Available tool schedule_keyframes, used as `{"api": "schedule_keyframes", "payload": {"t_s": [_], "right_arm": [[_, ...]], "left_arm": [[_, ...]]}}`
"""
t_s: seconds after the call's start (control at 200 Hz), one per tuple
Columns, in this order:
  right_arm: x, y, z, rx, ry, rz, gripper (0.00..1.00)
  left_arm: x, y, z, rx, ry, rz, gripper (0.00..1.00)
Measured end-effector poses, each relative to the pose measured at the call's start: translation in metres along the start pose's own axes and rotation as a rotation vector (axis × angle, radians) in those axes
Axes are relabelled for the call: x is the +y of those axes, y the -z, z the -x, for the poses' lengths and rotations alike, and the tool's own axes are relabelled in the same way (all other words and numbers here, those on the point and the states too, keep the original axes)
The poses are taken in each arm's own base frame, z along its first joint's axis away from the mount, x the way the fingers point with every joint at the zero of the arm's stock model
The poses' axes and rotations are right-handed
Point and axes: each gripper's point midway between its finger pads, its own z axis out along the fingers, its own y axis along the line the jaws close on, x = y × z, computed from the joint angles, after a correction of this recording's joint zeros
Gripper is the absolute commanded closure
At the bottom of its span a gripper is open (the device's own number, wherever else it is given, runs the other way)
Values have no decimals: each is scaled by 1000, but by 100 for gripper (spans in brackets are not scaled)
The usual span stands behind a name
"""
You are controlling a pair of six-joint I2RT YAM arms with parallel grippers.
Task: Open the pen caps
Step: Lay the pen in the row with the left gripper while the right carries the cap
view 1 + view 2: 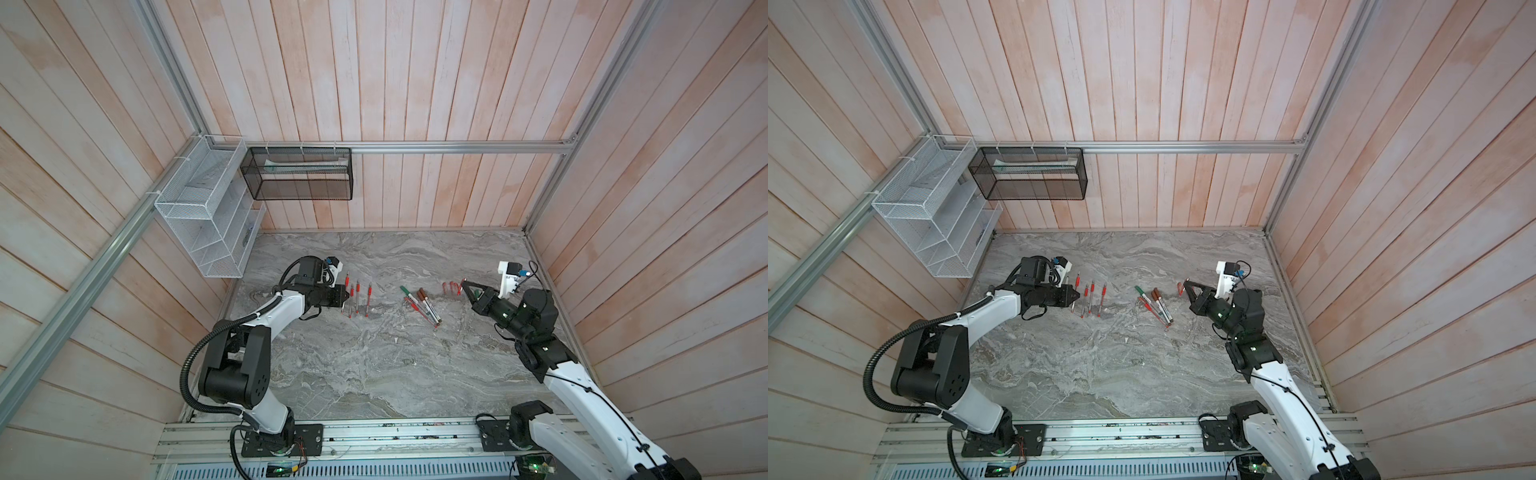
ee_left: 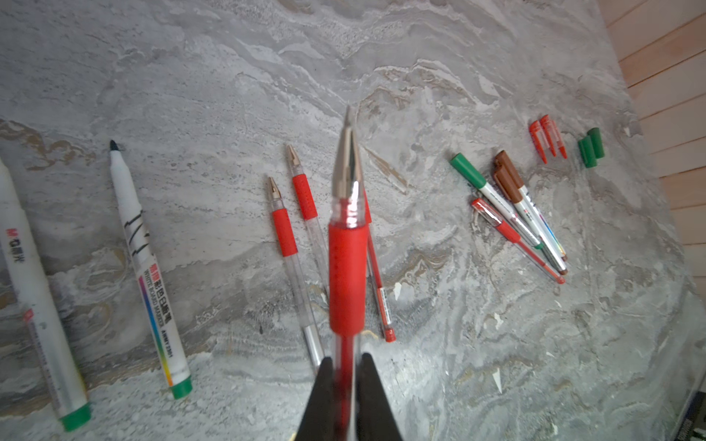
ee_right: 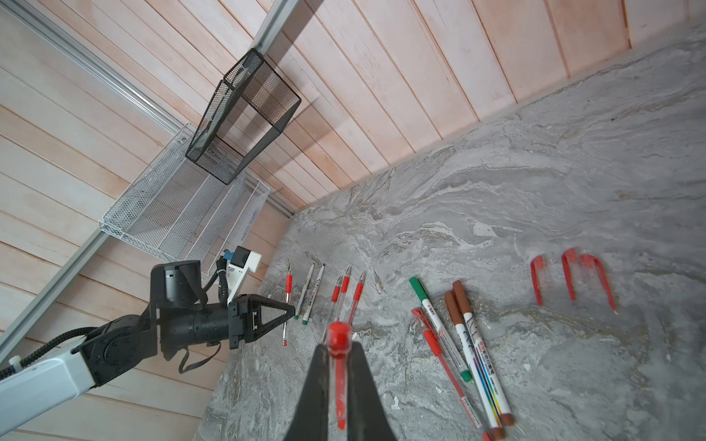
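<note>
A black mesh basket [image 1: 297,174] and a white wire rack [image 1: 199,220] are hung on aluminium rails [image 1: 457,147] above the marbled table [image 1: 374,365].

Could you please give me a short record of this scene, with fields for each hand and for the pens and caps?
left hand: shut on uncapped red pen
right hand: shut on red cap
loose caps: three red caps and two green caps, lying on the table
still capped: green marker, two brown markers, capped red pen
uncapped on table: three red pens, two white markers
</note>
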Motion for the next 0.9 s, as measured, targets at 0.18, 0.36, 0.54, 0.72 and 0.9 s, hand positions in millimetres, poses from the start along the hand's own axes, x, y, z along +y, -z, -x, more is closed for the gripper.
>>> {"api": "schedule_keyframes", "payload": {"t_s": [0.18, 0.36, 0.54, 0.72, 0.9], "right_arm": [[-1, 10, -2, -10, 10, -14, 100], [-8, 17, -2, -15, 16, -47, 100], [-12, 21, -1, -16, 24, -68, 100], [-14, 25, -2, -16, 29, -82, 100], [-15, 28, 0, -25, 31, -90, 100]], "left_arm": [[16, -17, 0, 48, 26, 51, 100], [24, -30, -1, 86, 51, 68, 100], [35, -47, -13, 142, 96, 83, 100], [41, -53, -20, 170, 138, 101, 94], [42, -57, -15, 164, 159, 104, 89]]}}
